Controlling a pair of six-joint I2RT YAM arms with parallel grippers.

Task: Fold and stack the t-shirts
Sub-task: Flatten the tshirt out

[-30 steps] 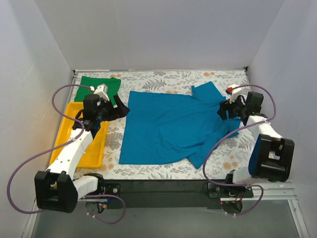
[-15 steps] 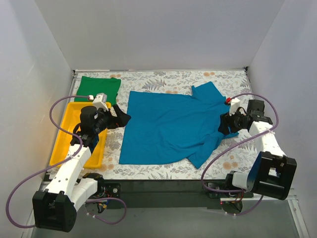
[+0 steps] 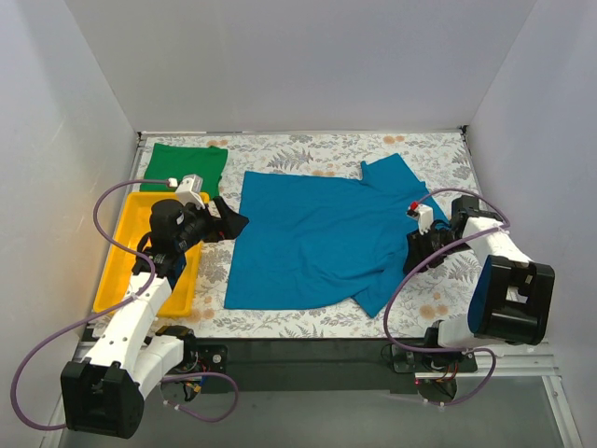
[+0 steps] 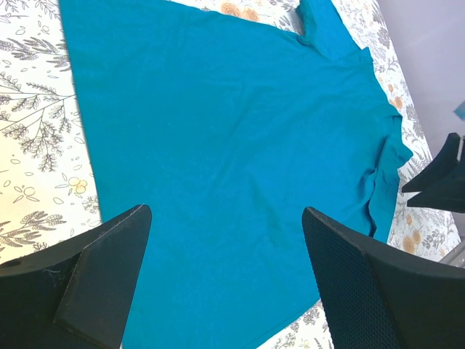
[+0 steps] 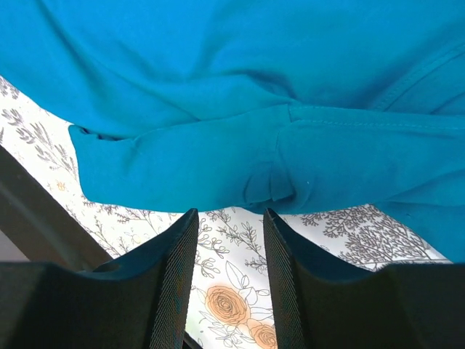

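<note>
Best that the right hand point(image 5: 230, 218), fingers narrowly parted and empty, pinches the teal-blue t-shirt point(image 3: 317, 238) squarely at its lower-right sleeve point(image 5: 218, 163); the left hand point(image 4: 225, 214) gapes wide, empty.

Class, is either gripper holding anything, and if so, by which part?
Nothing is held. The left gripper is open above the teal t-shirt; the right gripper is open at its edge.

Robot lab test cell, plain white panel walls point(image 3: 298, 65), floral-covered table point(image 3: 308, 149)
</note>
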